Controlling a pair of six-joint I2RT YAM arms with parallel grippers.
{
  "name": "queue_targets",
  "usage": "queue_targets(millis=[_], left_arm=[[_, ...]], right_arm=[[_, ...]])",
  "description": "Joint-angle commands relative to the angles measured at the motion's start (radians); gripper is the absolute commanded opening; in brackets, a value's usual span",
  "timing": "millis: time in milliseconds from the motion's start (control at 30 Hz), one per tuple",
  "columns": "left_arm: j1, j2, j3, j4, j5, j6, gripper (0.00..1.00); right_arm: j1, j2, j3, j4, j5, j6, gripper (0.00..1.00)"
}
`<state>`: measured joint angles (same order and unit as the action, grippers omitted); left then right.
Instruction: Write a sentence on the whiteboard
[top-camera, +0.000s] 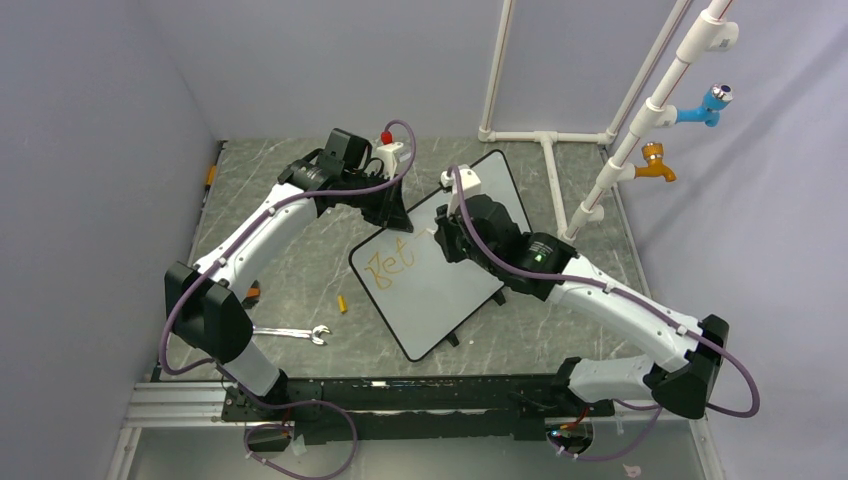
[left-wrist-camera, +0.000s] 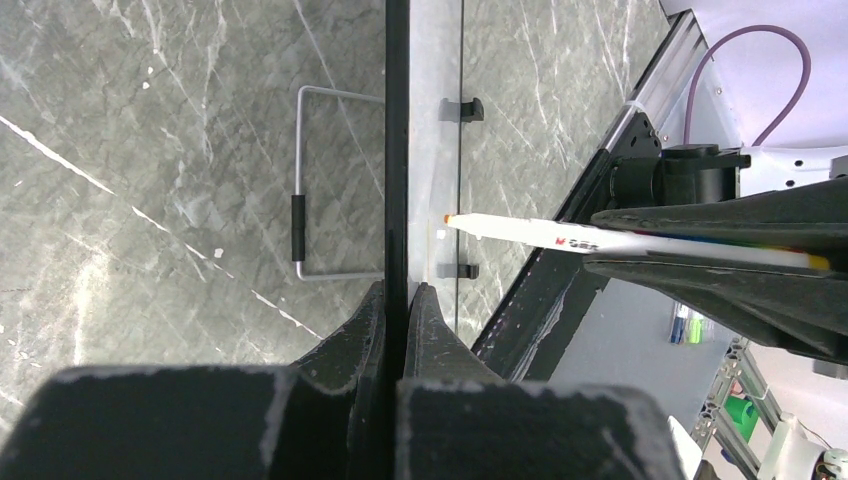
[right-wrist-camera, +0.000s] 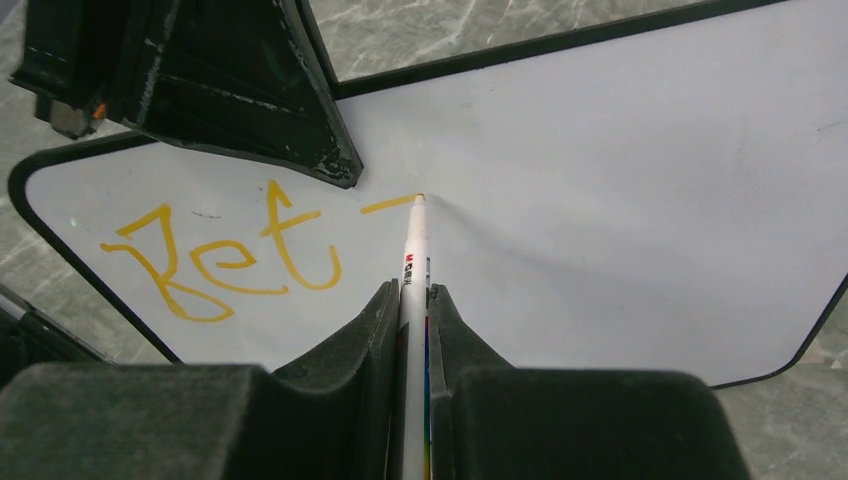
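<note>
The whiteboard (top-camera: 440, 290) lies tilted on the table, white with a thin black frame. Orange lettering (top-camera: 388, 268) reads "Bet" near its left corner; in the right wrist view the lettering (right-wrist-camera: 225, 262) is followed by a short fresh stroke. My right gripper (right-wrist-camera: 414, 292) is shut on a white marker (right-wrist-camera: 412, 262), whose orange tip touches the board at the end of that stroke. My left gripper (left-wrist-camera: 398, 292) is shut on the whiteboard's black edge (left-wrist-camera: 396, 150), at the board's far left side (top-camera: 392, 215). The marker (left-wrist-camera: 540, 232) also shows in the left wrist view.
A metal wrench (top-camera: 290, 334) and a small orange cap (top-camera: 342, 304) lie on the table left of the board. White pipes with a blue valve (top-camera: 710, 103) and an orange valve (top-camera: 655, 165) stand at the back right. A wire stand (left-wrist-camera: 300, 180) shows under the board.
</note>
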<state>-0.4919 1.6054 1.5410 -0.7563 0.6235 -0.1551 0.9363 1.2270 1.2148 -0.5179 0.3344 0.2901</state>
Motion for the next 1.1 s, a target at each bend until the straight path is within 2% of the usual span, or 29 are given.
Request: queue_targets(millis=[0,533,1067], left_arm=[[0.008,-0.012,0.010,0.000,-0.193,0.118,0.00],[0.008,-0.015,0.011,0.003,-0.188,0.116,0.00],[0.008,-0.021,0.011,0.002,-0.189,0.118,0.00]], right_arm=[[-0.004,-0.045,0.069,0.027,-0.017,-0.010,0.00],[-0.003,0.063,0.122,0.076,-0.023,-0.029,0.00],[-0.003,0.015,0.000,0.059,-0.048,0.019,0.00]])
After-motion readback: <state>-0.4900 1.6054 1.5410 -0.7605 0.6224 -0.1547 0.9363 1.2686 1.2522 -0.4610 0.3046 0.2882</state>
